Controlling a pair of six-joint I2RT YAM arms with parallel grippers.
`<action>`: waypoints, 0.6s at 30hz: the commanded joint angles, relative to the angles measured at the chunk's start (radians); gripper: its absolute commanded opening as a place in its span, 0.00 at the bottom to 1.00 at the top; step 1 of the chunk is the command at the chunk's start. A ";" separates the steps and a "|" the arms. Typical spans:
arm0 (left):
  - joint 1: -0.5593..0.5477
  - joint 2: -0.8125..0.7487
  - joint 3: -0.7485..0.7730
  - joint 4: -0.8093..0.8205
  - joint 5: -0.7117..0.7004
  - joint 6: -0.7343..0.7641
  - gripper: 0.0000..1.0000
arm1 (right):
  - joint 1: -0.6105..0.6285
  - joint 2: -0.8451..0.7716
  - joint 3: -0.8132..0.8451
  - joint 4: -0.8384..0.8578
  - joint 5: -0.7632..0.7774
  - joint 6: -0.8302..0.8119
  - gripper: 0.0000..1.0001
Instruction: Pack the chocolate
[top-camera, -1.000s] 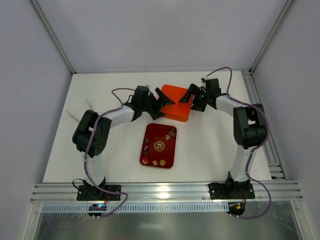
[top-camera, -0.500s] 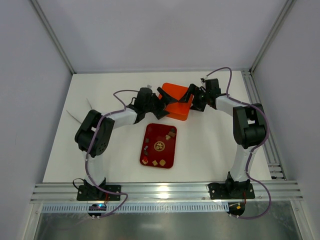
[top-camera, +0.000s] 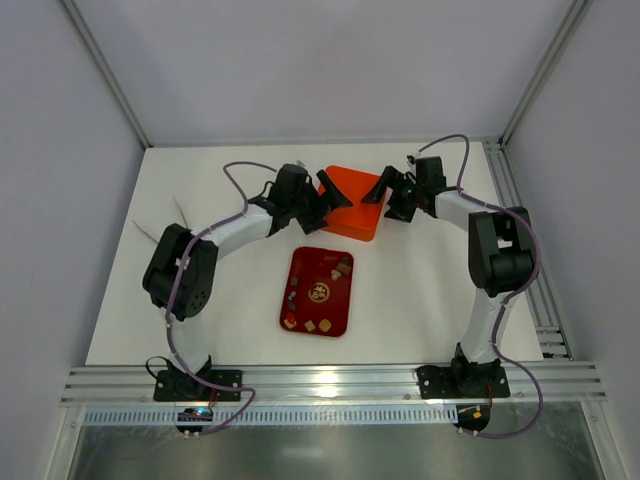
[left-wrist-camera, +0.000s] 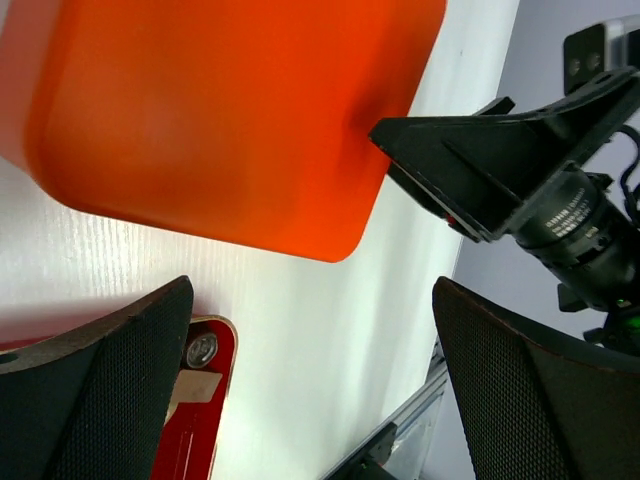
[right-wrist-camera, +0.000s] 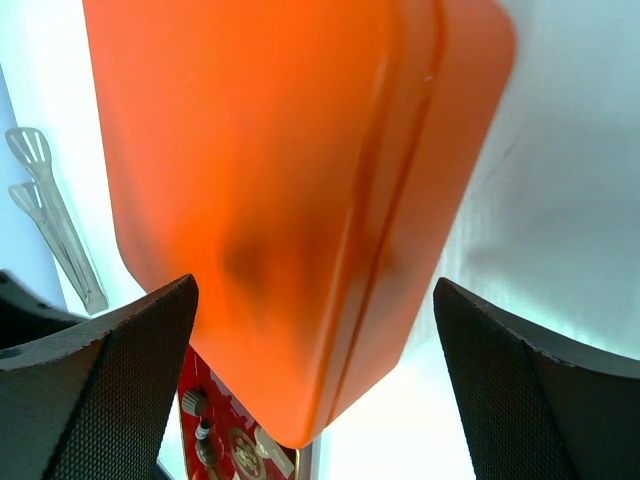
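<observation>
White tabletop (top-camera: 420, 290) inside a grey-walled cell with aluminium framing, both arms reaching to the upper middle of the top view. We see an orange box (top-camera: 352, 203) there, smooth top up, flat on the table. Left gripper (top-camera: 328, 210) sits at the box's left corner, fingers spread wide, nothing between them; from above one finger overlaps the box edge, and we cannot tell if it touches. Right gripper (top-camera: 382, 198) is at the box's right edge, fingers also spread wide and holding nothing. In the left wrist view the tip of a right finger meets the box's side. In the right wrist view the box fills the gap between the two mesh-textured fingers, with a seam running down its right part. Just below the box in the top view, at frame centre, lies a dark red tray (top-camera: 312, 268), apart from both grippers. Chocolate (top-camera: 326, 323) is all on that tray: small tan and dark pieces scattered over it, several along its lower edge, with a round gold emblem in the middle. Pale tongs (top-camera: 160, 228) lie at the left of the table, well apart from the tray.
</observation>
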 joint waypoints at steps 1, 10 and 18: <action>0.000 -0.108 0.110 -0.214 -0.109 0.146 1.00 | -0.024 0.010 0.042 0.038 -0.001 0.014 1.00; 0.135 0.023 0.411 -0.435 -0.038 0.290 1.00 | -0.035 0.072 0.151 0.008 0.033 0.021 1.00; 0.163 0.313 0.708 -0.501 0.087 0.412 1.00 | -0.040 0.142 0.261 -0.011 0.065 0.027 1.00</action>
